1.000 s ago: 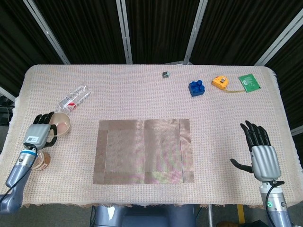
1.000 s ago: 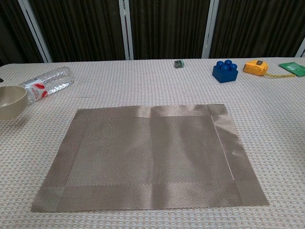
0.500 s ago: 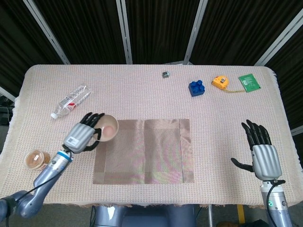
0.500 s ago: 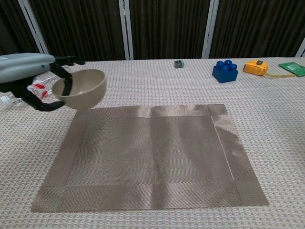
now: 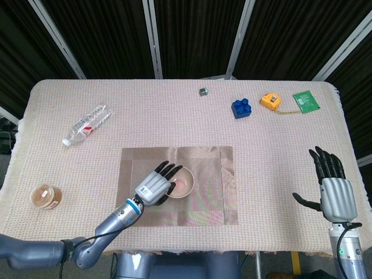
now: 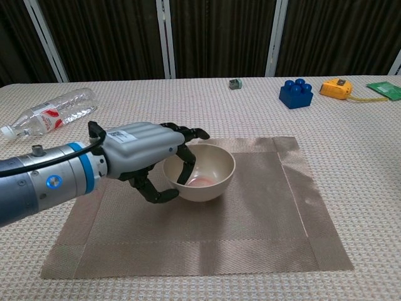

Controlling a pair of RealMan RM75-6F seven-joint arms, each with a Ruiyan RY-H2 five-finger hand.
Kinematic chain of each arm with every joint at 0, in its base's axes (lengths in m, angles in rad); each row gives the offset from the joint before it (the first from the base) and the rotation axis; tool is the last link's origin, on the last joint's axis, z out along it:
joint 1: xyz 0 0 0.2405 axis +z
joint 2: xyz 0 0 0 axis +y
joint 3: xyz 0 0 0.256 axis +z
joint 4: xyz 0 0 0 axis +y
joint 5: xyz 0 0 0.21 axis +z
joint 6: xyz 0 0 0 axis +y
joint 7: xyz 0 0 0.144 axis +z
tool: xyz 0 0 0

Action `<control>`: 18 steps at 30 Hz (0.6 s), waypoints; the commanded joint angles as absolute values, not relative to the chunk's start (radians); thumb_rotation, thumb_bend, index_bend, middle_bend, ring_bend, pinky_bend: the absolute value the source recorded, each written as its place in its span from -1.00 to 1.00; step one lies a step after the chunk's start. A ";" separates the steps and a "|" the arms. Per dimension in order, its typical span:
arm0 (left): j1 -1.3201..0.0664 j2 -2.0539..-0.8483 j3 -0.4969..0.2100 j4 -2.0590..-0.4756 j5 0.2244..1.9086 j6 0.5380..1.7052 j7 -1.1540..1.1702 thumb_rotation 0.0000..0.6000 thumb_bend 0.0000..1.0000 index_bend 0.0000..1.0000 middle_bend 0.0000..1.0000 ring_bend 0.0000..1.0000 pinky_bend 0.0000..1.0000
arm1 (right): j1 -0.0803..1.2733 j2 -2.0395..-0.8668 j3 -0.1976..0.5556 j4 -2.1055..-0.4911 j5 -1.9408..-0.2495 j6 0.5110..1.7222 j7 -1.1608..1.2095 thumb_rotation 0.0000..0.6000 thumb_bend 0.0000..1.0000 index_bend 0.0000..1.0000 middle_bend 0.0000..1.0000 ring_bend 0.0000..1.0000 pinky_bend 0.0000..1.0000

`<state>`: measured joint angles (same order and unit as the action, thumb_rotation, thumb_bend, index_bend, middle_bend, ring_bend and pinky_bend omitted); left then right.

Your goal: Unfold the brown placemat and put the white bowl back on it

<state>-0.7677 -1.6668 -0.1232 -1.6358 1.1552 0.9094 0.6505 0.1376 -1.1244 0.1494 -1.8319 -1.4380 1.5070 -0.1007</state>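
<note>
The left hand (image 6: 147, 157) gripped the white bowl (image 6: 202, 173) by its rim, over the middle of the unfolded brown placemat (image 6: 263, 213). The right hand (image 5: 334, 189) hovered with fingers spread, holding nothing, near the table's (image 5: 174, 110) right edge.

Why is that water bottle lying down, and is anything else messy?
The plastic bottle lies tipped on its side near the table's far left edge; nothing looks spilled. Everything else looks tidy: the placemat lies flat and the left hand holds the bowl upright on it.
</note>
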 commanded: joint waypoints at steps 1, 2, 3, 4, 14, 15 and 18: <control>-0.784 -1.705 -0.122 -1.608 1.120 0.930 0.692 1.00 -0.09 0.34 -1.00 -1.00 -1.00 | 0.137 -1.121 0.153 -1.833 -1.434 1.508 -0.096 1.00 -1.00 -0.99 -1.00 -1.00 -1.00; -0.786 -1.711 -0.123 -1.606 1.109 0.932 0.697 1.00 -0.12 0.30 -1.00 -1.00 -1.00 | 0.137 -1.119 0.154 -1.834 -1.434 1.509 -0.093 1.00 -1.00 -0.99 -1.00 -1.00 -1.00; -0.788 -1.715 -0.123 -1.604 1.104 0.933 0.702 1.00 -0.22 0.16 -1.00 -1.00 -1.00 | 0.137 -1.118 0.155 -1.834 -1.434 1.509 -0.092 1.00 -1.00 -0.99 -1.00 -1.00 -1.00; -0.791 -1.719 -0.123 -1.602 1.097 0.935 0.710 1.00 -0.34 -0.01 -1.00 -1.00 -1.00 | 0.137 -1.117 0.156 -1.835 -1.433 1.509 -0.090 1.00 -1.00 -0.99 -1.00 -1.00 -1.00; -0.761 -1.658 -0.139 -1.678 1.091 1.021 0.698 1.00 -0.94 -1.00 -1.00 -1.00 -1.00 | 0.136 -1.112 0.157 -1.838 -1.437 1.509 -0.078 1.00 -1.00 -0.99 -1.00 -1.00 -1.00; -0.746 -1.629 -0.145 -1.699 1.097 1.053 0.696 1.00 -0.94 -1.00 -1.00 -1.00 -1.00 | 0.135 -1.111 0.156 -1.840 -1.439 1.511 -0.077 1.00 -1.00 -0.99 -1.00 -1.00 -1.00; -0.696 -1.530 -0.152 -1.765 1.115 1.136 0.673 1.00 -0.94 -1.00 -1.00 -1.00 -1.00 | 0.132 -1.109 0.153 -1.843 -1.446 1.515 -0.079 1.00 -1.00 -0.99 -1.00 -1.00 -1.00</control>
